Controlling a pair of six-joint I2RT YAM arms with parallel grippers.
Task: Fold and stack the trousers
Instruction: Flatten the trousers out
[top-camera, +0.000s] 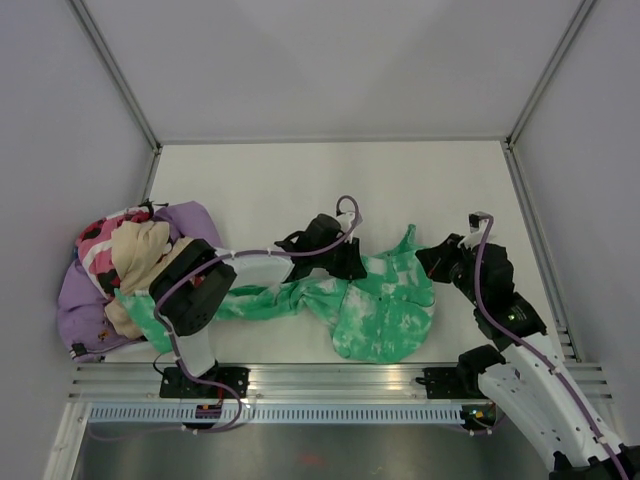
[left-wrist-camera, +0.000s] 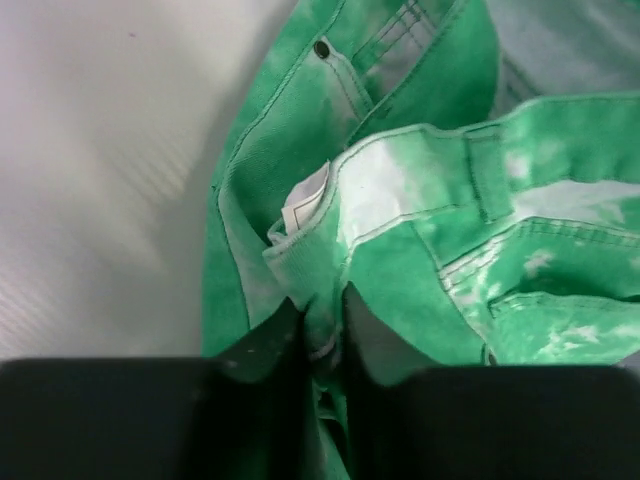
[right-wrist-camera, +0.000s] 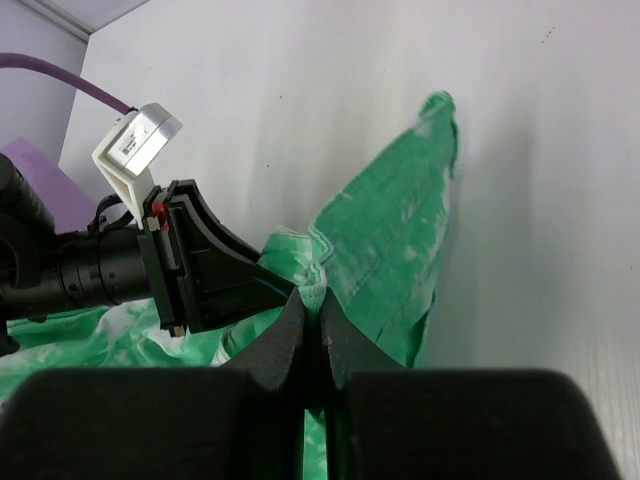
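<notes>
The surface (top-camera: 300, 180) carries the trousers (top-camera: 385, 310), which lie crumpled between and beneath both end effectors. One leg trails away behind the left end effector (top-camera: 348, 264) toward a pile of other garments (top-camera: 120, 270). The left end effector is clenched on the waistband. The right end effector (top-camera: 433, 262) is clenched on a fabric edge at its fingertips. The step in hand appears to be spreading the garment flat before folding: draw the two end effectors apart evenly, hold both pinches firm, and lower the cloth without bunching. Only the overhead view shows the full layout and the pile. Only the left wrist view shows the white label (left-wrist-camera: 305, 205) just ahead of the fingertips and the dark button (left-wrist-camera: 321, 48) farther ahead. The right wrist view shows the cloth rising to a peak beyond its fingertips.
</notes>
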